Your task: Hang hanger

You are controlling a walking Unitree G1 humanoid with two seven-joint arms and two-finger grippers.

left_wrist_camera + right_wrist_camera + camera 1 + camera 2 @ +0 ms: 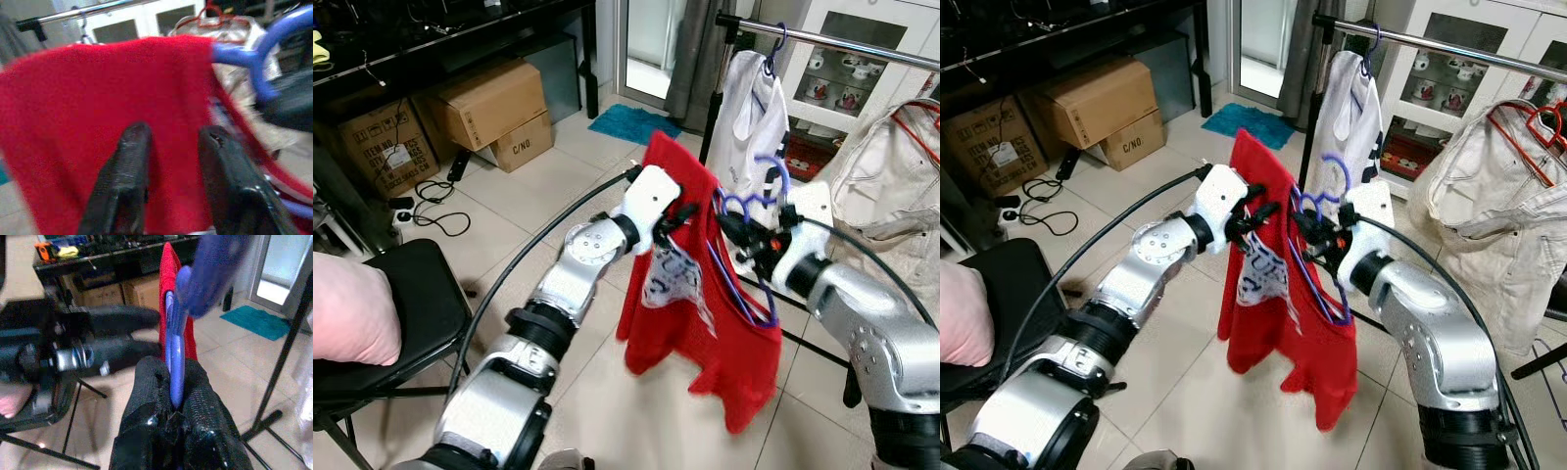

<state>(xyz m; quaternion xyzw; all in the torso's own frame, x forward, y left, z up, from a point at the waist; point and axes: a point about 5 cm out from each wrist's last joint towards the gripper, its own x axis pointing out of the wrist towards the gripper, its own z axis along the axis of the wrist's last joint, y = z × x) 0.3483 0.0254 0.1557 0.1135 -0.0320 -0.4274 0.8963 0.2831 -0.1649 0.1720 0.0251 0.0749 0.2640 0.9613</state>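
Hanger [1324,257] is sitting pinched in the right end effector [172,404], below the rail [862,43]; left end effector [168,161], fingers apart, is steadying the red shirt [690,294] so it doesn't slip.

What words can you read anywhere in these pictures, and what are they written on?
"C/NO": on the lower cardboard box, by the black shelf.
White label on the left cardboard box: too small to read.
Print on the white patch of the red shirt: too crumpled to read.

Red garment [680,294], seemingly white-printed; blue-purple hanger [754,211].
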